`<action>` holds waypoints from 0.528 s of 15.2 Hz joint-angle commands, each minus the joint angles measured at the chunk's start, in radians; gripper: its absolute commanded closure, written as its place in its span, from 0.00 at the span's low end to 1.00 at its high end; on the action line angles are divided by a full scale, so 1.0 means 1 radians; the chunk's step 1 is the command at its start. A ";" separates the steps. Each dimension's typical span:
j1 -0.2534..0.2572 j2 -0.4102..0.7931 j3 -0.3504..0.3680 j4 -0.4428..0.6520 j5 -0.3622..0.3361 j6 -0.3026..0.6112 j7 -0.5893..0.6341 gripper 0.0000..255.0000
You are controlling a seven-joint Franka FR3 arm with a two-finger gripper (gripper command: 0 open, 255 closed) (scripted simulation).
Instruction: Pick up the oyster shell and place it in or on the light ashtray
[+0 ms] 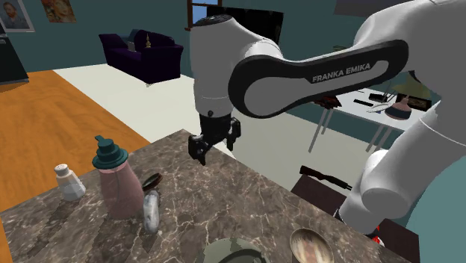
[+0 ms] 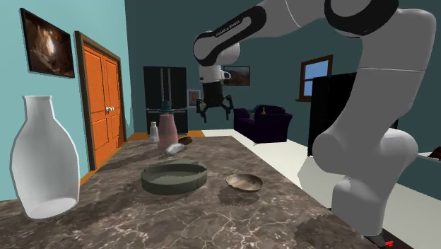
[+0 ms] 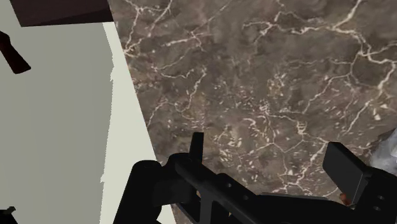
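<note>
1. Jaws stand wide apart with nothing between them. The all-black two-finger gripper (image 1: 215,148) hangs over bare marble near the table's edge, and the wrist view shows that edge with pale floor beyond it.
2. Around it is a room with teal walls (image 1: 119,15), where an orange wood floor (image 1: 52,112) meets a pale floor (image 1: 276,149). An orange double door (image 2: 102,99) stands on one side, and a dark purple sofa (image 1: 142,52) sits far back.
3. A dark brown marble tabletop with white veins (image 1: 224,202) carries everything else.
4. A tall white narrow-necked vase (image 2: 44,159) stands upright at the second exterior view's left.
5. A grey-green thick-rimmed round dish (image 2: 174,177) sits mid-table. The pale tan shallow round ashtray (image 2: 244,182) is near it but apart, on that view's right.
6. A pink bottle with a teal cap (image 1: 116,183) stands upright, with a small white shaker (image 1: 69,181) on the shoulder view's left of it.
7. The grey-white lumpy oyster shell (image 1: 151,211) lies on the marble just beside the pink bottle, on the shoulder view's right of it. It is well apart from the ashtray and clear of the gripper.
8. A small dark brown oval thing (image 1: 151,180) lies just behind the shell.
</note>
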 commanded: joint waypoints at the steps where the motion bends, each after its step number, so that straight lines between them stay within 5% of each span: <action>1: 0.002 0.095 0.044 0.066 -0.050 -0.008 0.089 0.00; 8: 0.122 0.464 0.102 0.343 -0.266 -0.087 0.376 0.00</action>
